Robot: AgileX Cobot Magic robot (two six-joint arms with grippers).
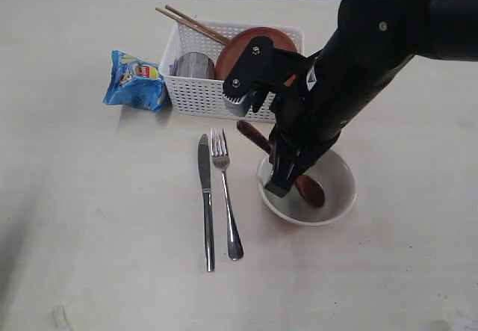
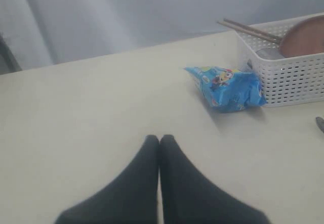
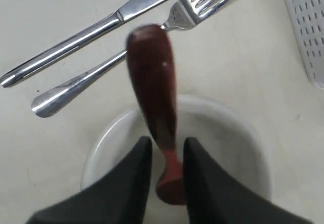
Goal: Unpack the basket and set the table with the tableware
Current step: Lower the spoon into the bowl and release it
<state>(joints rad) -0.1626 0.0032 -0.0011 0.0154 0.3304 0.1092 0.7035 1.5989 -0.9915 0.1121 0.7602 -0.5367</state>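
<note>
Exterior view: my right arm bends over the bowl (image 1: pixel 340 168), the spoon (image 1: pixel 310 189) still up between my fingers, beside the knife (image 1: pixel 205 189) and fork (image 1: pixel 226 189) on the worktop (image 1: pixel 89 234)

Left wrist view: my left jaws are clenched on nothing

Right wrist view: my right jaws are slightly parted astride the spoon's neck, seemingly released; I should rise straight up, brushing nothing

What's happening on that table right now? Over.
Left gripper shut. Right gripper open astride spoon, spoon tilted over bowl. Plate, cup, chopsticks in basket. Nothing blocking.
</note>
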